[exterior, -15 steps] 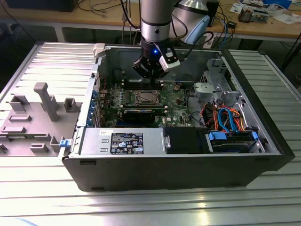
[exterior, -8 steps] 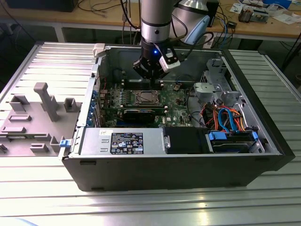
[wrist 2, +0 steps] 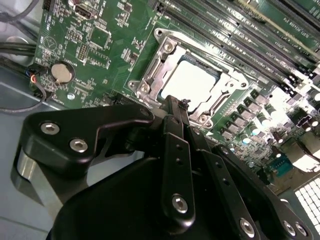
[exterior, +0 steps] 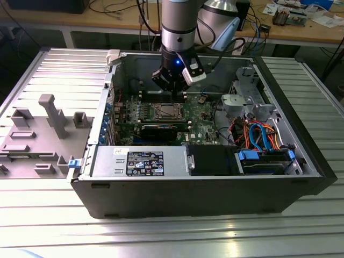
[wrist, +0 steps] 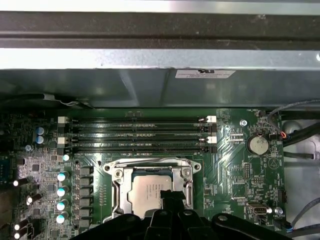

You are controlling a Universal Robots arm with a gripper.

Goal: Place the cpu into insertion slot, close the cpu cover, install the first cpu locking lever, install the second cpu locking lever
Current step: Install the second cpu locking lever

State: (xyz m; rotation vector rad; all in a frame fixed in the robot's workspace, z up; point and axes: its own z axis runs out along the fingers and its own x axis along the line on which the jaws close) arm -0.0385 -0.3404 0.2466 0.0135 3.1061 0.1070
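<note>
Over the open computer case point(exterior: 301, 161) on the ribbed metal surface point(exterior: 54, 70), we see in the exterior view the arm reaching down inside, its gripper point(exterior: 171, 86) hanging just above the green board point(exterior: 201, 121). Below it lies the insertion slot point(exterior: 164, 112), silver-rimmed, beside the memory slots point(exterior: 161, 98).

From the second wrist view, we see the cpu point(wrist 2: 192, 82) lying flat in the insertion slot point(wrist 2: 150, 75), its pale metal top bare, with the gripper point(wrist 2: 172, 102) at the near edge of the slot. The jaws look drawn together with nothing between them, though we cannot be sure from this angle. A round coin battery point(wrist 2: 62, 73) sits well apart on the board.

From the first wrist view, the cpu point(wrist: 145, 190) sits in the slot point(wrist: 116, 175), the cpu cover point(wrist: 150, 161) lying flat around it, the gripper point(wrist: 170, 196) over the chip's near edge.
</note>
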